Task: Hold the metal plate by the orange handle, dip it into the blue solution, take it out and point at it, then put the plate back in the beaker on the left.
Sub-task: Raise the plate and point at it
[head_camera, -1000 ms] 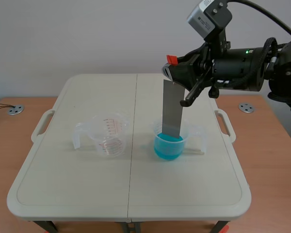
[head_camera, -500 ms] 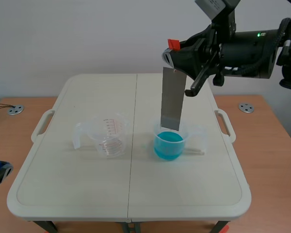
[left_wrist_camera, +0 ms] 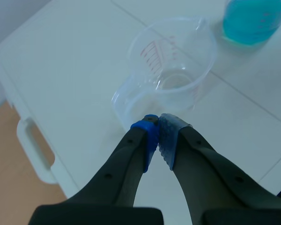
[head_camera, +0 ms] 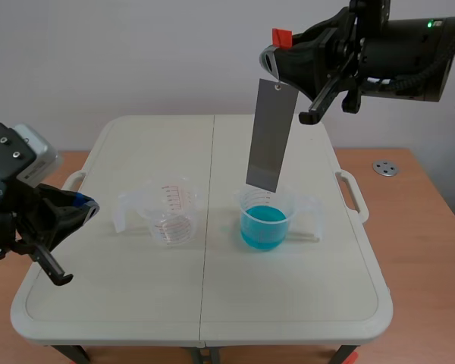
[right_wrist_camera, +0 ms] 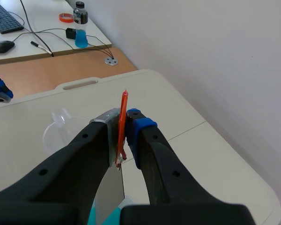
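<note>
Above the white table (head_camera: 136, 288), the right pincer (head_camera: 273, 62) clamps the orange handle (head_camera: 280, 36) of a long grey metal plate (head_camera: 269, 136).

Grey metal plate (head_camera: 271, 136) hangs near-upright from its orange handle (head_camera: 280, 36) — lower edge just above the blue-solution beaker (head_camera: 265, 221); the clear beaker (head_camera: 171, 212) stands empty nearby.
</note>
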You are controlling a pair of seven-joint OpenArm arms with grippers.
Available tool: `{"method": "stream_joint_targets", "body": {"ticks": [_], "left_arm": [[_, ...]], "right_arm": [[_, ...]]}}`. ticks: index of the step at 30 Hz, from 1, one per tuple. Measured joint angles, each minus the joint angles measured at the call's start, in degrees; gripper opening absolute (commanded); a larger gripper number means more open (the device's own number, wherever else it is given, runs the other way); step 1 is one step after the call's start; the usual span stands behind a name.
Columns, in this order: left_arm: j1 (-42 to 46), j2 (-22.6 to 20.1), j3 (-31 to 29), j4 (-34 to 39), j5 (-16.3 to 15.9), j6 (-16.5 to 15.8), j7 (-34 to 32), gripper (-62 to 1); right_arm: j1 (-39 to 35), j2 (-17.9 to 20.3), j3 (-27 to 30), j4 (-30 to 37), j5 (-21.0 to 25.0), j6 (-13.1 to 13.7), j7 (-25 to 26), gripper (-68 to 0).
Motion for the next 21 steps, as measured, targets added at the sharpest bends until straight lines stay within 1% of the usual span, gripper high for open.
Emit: {"method": "stream_joint_targets", "body": {"ticks": [4, 5, 8, 11, 14, 17, 21], "left_arm": [[-4.9, 0.0, 3.2, 0.0, 0.0, -2.7, 0.2, -58.2], [-6.0, 0.0, 4.1, 0.0, 0.0, -2.8, 0.5, -58.2], [-9.2, 0.9, 6.1, 0.0, 0.0, -4.5, 2.5, -58.2], [-11.6, 2.9, 7.3, -0.2, 0.0, -5.7, 3.9, -58.2], [-14.1, 5.1, 9.0, -1.3, 0.0, -5.8, 5.8, -58.2], [-16.3, 7.3, 10.5, -3.2, 0.0, -7.2, 7.0, -58.2], [-19.3, 9.4, 12.7, -7.0, 0.0, -7.9, 7.8, -58.2]], "right_arm": [[0.0, 0.0, 0.0, 0.8, 0.2, 0.0, -0.5, -66.0], [0.0, 0.0, 0.0, 1.1, 0.2, 0.0, -0.5, -66.0], [0.0, 0.0, 0.0, 2.0, 0.6, 0.0, -0.7, -66.0], [0.0, 0.0, 0.0, 2.9, 0.9, 0.0, -0.7, -66.0], [0.0, 0.0, 0.0, 3.6, 0.9, 0.0, -0.8, -66.0], [0.0, 0.0, 0.0, 3.8, 1.9, 0.0, -1.1, -66.0], [0.0, 0.0, 0.0, 3.8, 1.9, 0.0, -1.3, -66.0]]}}
